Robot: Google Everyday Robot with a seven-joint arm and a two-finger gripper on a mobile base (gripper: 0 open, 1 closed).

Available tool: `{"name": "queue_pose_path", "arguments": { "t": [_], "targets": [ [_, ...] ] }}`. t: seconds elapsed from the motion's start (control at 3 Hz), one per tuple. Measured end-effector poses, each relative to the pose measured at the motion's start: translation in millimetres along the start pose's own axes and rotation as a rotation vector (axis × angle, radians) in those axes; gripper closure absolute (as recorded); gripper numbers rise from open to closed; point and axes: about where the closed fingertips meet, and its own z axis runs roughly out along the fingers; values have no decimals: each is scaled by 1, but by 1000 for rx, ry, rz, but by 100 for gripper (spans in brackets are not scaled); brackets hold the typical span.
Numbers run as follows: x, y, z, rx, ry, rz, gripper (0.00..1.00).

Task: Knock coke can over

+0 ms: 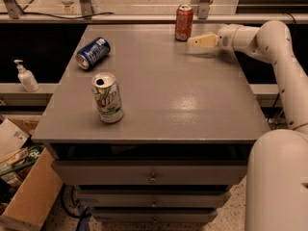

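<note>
There's just the one camera. It stands off the near edge of the counter (183, 95), well above it, tilted down and facing the far edge. It sits close enough that the top fills most of the frame from left edge to right, and the drawer fronts (153, 177) under the near edge show too. The arm (284, 66) comes in from the right side, and the gripper (193, 41) hangs near the far right corner. What the camera is fixed to, I can't tell.
</note>
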Motion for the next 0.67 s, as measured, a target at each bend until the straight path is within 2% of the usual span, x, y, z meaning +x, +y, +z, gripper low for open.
{"name": "queue_pose_path", "arguments": {
  "t": [0.67],
  "targets": [
    [-18, 30, 34, -83, -29, -10, 0]
  ]
}}
